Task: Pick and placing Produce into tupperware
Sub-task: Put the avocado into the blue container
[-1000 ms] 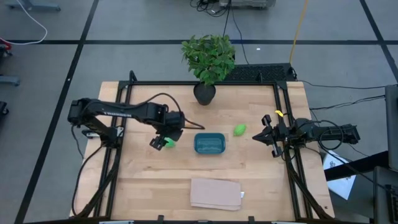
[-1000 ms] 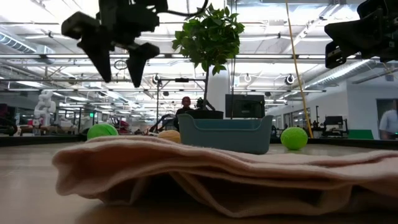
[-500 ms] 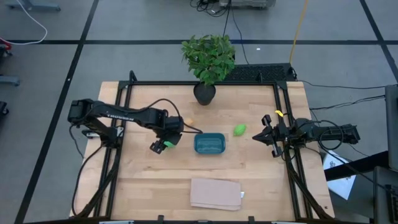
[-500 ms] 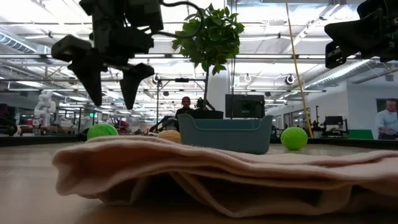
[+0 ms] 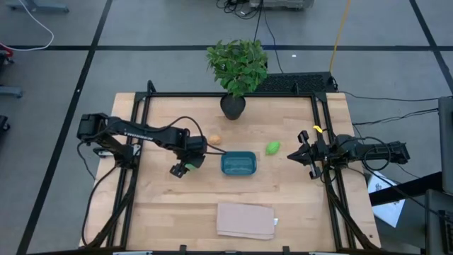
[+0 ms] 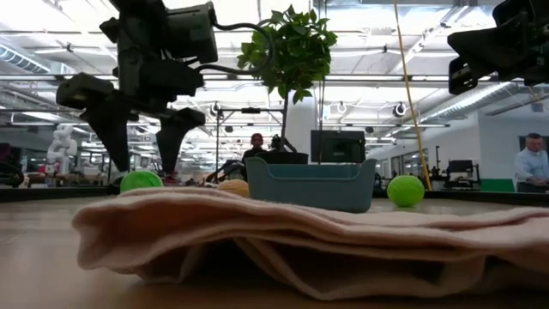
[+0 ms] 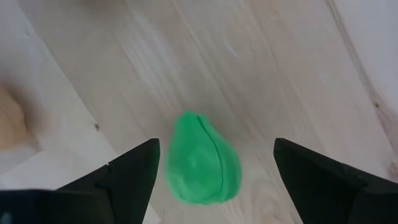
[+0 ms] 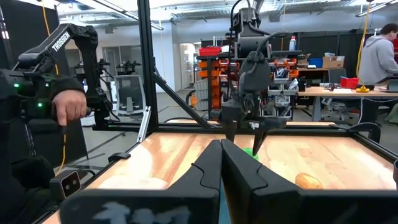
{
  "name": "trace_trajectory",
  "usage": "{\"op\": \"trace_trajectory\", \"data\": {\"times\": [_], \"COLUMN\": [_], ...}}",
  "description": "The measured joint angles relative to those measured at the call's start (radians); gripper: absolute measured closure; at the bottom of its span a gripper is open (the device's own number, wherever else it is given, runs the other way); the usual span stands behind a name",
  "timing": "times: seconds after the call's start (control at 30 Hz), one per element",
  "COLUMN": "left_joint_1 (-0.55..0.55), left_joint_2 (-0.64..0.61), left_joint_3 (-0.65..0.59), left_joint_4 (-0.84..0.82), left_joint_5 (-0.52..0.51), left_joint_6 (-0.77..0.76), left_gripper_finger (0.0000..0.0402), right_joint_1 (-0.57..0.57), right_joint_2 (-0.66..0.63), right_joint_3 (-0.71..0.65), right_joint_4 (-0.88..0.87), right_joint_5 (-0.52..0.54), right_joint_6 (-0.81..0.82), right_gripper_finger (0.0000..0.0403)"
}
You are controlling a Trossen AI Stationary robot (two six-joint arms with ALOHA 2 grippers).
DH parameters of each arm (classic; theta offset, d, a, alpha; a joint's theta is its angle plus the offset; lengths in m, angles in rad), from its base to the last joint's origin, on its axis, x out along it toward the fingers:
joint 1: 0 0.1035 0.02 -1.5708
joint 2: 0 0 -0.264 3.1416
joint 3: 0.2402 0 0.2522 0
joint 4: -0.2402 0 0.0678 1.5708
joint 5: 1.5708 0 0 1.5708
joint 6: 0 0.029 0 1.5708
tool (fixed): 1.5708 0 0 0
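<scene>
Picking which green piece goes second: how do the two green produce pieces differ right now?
The green piece left of the tupperware, green piece, sits between the open fingers of the left end effector; the other green piece, right of the tupperware, has no end effector over it. The right end effector waits shut at the table's right edge. The left one lies farther from the potted plant. Both rest on the table, outside the tupperware.

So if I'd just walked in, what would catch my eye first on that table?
Probably the leafy potted plant at the table's far edge, the tallest thing there. Next, the left arm's open tool reaching down over a bright green piece of produce, just left of the small teal container. The right tool waits shut at the right edge.
</scene>
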Motion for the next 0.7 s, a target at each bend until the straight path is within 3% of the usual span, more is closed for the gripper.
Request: {"op": "trace_trajectory", "data": {"times": [0.7], "left_joint_1": [0.0], "left_joint_2": [0.0], "left_joint_3": [-0.003], "left_joint_4": [0.058], "left_joint_5": [-0.023], "left_joint_6": [-0.015], "left_gripper_finger": [0.008], "right_joint_1": [0.0], "right_joint_2": [0.0], "right_joint_3": [0.0], "right_joint_4": [0.0], "right_joint_5": [0.0], "right_joint_6": [0.0], "right_gripper_finger": [0.0403]}}
